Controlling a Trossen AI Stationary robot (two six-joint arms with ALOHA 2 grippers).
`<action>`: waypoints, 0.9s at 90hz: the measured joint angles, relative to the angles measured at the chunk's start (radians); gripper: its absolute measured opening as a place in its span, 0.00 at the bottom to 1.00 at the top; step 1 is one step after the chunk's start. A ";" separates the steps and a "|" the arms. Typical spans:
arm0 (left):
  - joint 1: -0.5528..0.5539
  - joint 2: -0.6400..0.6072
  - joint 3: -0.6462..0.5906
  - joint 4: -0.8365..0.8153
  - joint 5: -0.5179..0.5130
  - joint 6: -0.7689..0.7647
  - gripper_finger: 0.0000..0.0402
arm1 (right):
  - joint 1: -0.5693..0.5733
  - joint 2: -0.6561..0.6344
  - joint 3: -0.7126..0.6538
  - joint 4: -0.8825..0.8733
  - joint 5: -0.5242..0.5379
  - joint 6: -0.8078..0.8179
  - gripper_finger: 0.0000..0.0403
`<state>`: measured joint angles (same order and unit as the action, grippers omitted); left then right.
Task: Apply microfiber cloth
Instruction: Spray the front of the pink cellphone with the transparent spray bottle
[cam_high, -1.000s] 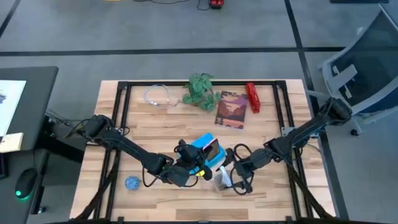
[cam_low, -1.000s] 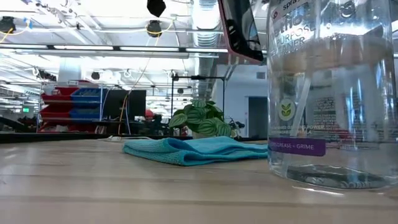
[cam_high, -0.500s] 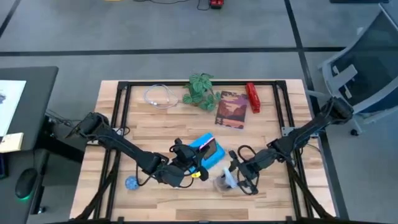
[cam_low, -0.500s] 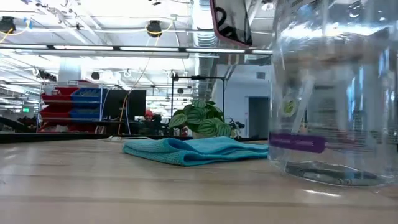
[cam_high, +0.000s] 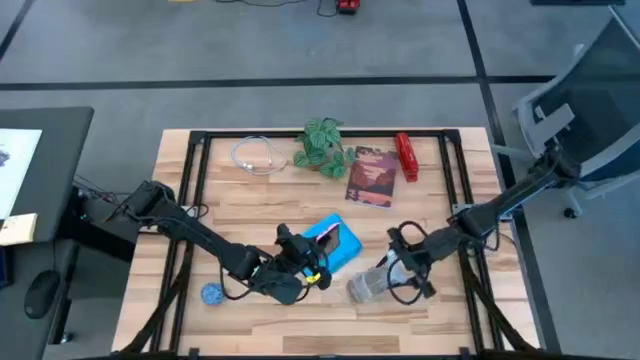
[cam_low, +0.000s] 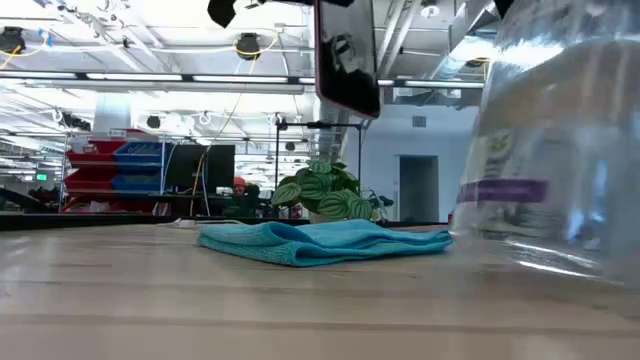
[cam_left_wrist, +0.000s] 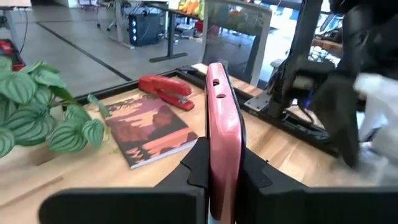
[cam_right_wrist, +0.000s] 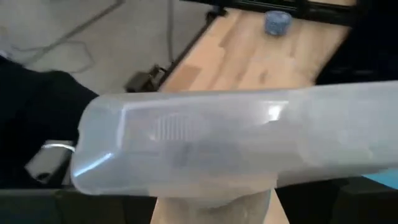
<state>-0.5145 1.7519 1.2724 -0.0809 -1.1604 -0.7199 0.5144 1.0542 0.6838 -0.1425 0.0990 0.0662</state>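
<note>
Clamped on the pink-cased phone (cam_left_wrist: 222, 124), our left gripper (cam_high: 318, 262) holds it upright above the microfiber cloth (cam_low: 318, 240), which lies untouched mid-table. Our right gripper (cam_high: 403, 266) has tipped the clear spray bottle (cam_high: 370, 285) sideways and drawn it rightward, clearing room; wiping hasn't begun.

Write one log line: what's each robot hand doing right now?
left gripper: holds phone upright | right gripper: holds spray bottle tilted | microfiber cloth: on table, untouched
</note>
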 joint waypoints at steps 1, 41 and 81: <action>0.001 0.004 0.000 -0.003 -0.001 0.000 0.03 | 0.000 -0.005 0.000 -0.005 0.004 -0.002 0.63; 0.072 0.190 0.000 -0.021 0.007 -0.038 0.03 | -0.007 -0.136 0.059 -0.303 0.042 0.023 0.63; 0.070 0.198 0.000 -0.063 0.007 -0.097 0.03 | -0.078 -0.148 0.143 -0.506 -0.020 -0.105 0.63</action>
<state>-0.4450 1.9495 1.2720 -0.1440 -1.1530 -0.8165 0.4360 0.9058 0.8268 -0.6488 0.0786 -0.0385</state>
